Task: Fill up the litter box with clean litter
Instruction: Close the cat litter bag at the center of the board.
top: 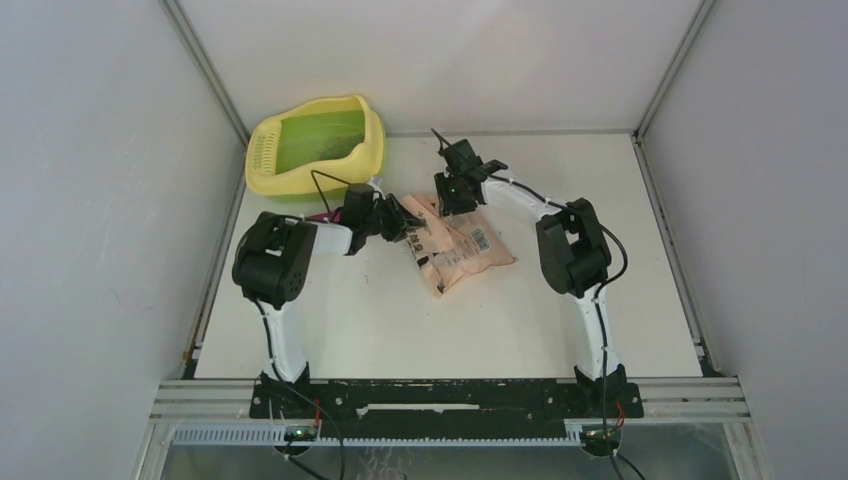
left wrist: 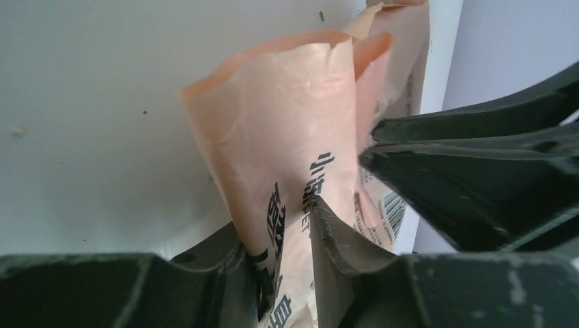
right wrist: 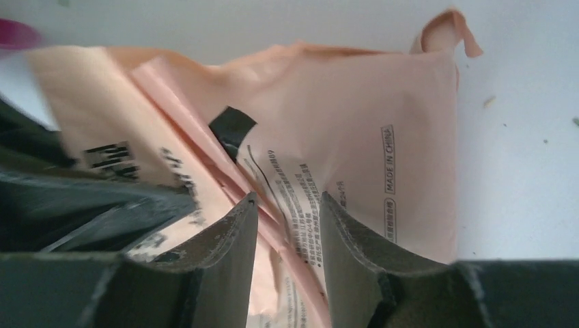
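The litter box (top: 262, 180), yellow with a green basin, stands at the table's far left corner. A flat pink-orange printed bag (top: 470, 252) lies mid-table between the arms. My left gripper (top: 405, 222) is opening around a raised fold of the bag (left wrist: 273, 130), which stands between its fingers (left wrist: 276, 225). My right gripper (top: 460, 192) hovers at the bag's far end. Its jaws (right wrist: 288, 201) stand open, and a crease of the bag (right wrist: 355, 137) runs through the gap. Clean litter shows only as tiny specks (left wrist: 145, 112) on the white table.
A magenta scoop (right wrist: 17, 33) lies left of the bag, near the left arm (top: 275, 255). The right gripper's dark fingers (left wrist: 478, 178) crowd close to the left one's. White walls enclose the table on three sides.
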Available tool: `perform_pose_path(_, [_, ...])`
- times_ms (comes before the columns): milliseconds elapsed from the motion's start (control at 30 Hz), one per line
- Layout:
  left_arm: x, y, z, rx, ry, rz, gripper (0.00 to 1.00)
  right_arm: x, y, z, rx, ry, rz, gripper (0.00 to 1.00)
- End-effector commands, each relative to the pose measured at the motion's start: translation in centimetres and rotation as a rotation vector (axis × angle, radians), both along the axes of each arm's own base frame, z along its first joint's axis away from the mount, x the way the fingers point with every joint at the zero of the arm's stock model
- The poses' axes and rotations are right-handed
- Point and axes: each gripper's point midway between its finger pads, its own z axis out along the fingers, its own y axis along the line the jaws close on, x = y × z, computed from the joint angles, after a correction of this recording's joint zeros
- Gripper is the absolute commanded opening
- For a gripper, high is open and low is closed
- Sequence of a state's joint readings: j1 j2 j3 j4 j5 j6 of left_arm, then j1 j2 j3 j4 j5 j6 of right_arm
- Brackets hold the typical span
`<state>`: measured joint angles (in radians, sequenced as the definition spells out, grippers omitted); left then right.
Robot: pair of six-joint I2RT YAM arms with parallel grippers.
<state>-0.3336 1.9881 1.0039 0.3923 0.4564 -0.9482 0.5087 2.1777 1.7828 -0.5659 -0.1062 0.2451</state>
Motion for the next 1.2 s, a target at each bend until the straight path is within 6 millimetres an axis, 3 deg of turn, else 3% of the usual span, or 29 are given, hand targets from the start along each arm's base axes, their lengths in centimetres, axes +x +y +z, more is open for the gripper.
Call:
perform_pose_path(0, [-0.3, -0.9, 1.6, -0.032, -0.068, -0.059, 0.36, 0.0, -3.9, -2.6, -0.275, -0.013, -0.031, 0.46])
perform_pose_path(100, [-0.4, -0.2, 1.4, -0.026, -0.06, -0.036, 0.38, -0.5, -4.6, -3.8, -0.311, 0.015, -0.033, 0.46])
perform_pose_path(167, [-0.5, 0.1, 1.2, -0.03, -0.05, -0.025, 0.38, -0.5, -4.8, -3.6, -0.315, 0.008, -0.038, 0.46])
perform_pose_path(300, [-0.8, 1.3, 0.5, -0.034, -0.03, 0.011, 0.38, 0.0, -4.2, -0.3, -0.26, -0.062, -0.036, 0.46])
perform_pose_path(433, [-1.1, 1.8, 0.2, -0.033, -0.022, 0.023, 0.38, 0.8, -2.4, 5.1, -0.171, -0.18, -0.005, 0.46])
perform_pose_path(500, [-1.2, 1.9, 0.0, -0.031, -0.016, 0.028, 0.38, 1.1, -1.3, 6.5, -0.143, -0.201, 0.011, 0.47])
perform_pose_path(567, [-1.3, 2.0, -0.1, -0.031, -0.014, 0.034, 0.38, 1.5, -0.6, 6.6, -0.14, -0.192, 0.02, 0.47])
perform_pose_path(667, [-1.4, 2.1, 0.1, -0.034, -0.011, 0.042, 0.38, 1.9, 0.2, 5.3, -0.142, -0.16, 0.032, 0.47])
perform_pose_path(1000, [-1.2, 2.6, -0.4, -0.011, 0.029, 0.068, 0.38, 1.4, 2.4, -2.4, -0.114, -0.026, 0.076, 0.46])
perform_pose_path(1167, [-1.5, 2.6, -1.1, -0.005, 0.06, 0.068, 0.38, 1.1, 3.0, -4.9, -0.121, 0.014, 0.077, 0.46])
